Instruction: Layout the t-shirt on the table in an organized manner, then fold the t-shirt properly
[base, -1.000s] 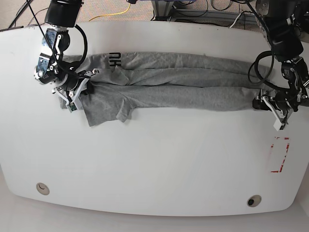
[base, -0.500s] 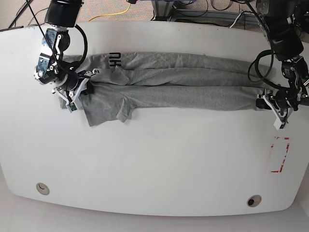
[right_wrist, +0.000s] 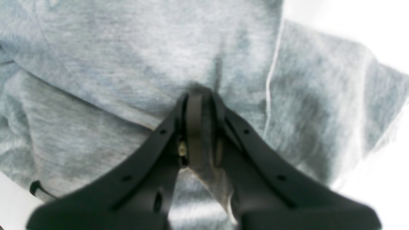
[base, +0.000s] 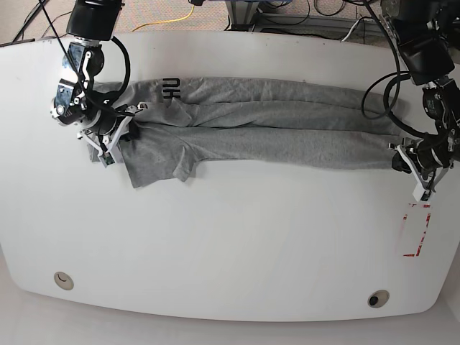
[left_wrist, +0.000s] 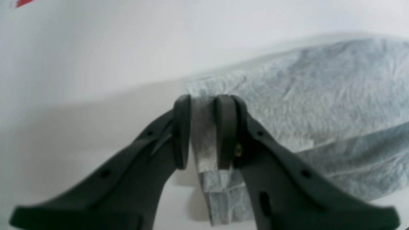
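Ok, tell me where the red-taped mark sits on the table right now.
In the base view, the red-taped mark lies near the table edge on the image's right, just below the left claw and the t-shirt end between its parted fingers.

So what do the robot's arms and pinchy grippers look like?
Both arms are black and chunky, with black cables looping beside them. The left gripper has dark, matte fingers that widen toward the base, with small round holes and rounded pads at the tips. The right gripper looks the same. From the base view, white parts show near each gripper.
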Robot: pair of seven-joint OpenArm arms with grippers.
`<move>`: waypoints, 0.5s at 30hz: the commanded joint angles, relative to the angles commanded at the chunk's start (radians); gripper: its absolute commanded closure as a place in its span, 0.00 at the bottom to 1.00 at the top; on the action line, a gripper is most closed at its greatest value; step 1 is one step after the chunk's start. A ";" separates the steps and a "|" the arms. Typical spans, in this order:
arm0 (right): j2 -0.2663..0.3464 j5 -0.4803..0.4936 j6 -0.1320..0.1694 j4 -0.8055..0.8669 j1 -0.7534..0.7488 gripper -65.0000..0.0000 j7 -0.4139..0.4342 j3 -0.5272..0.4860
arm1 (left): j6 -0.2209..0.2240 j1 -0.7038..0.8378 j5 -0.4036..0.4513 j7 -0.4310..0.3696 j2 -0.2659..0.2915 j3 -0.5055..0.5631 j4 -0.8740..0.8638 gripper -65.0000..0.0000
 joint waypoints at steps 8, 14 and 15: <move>0.002 0.000 0.000 0.000 0.002 0.92 0.000 0.000 | 0.000 0.129 0.000 0.052 0.000 -0.003 0.152 0.82; 0.000 0.000 0.000 0.000 0.002 0.92 0.000 0.000 | 0.000 0.170 0.000 0.052 0.005 -0.101 0.173 0.75; -0.002 0.000 0.000 0.000 0.002 0.92 0.000 0.000 | 0.000 0.170 0.000 0.052 0.005 -0.110 0.169 0.70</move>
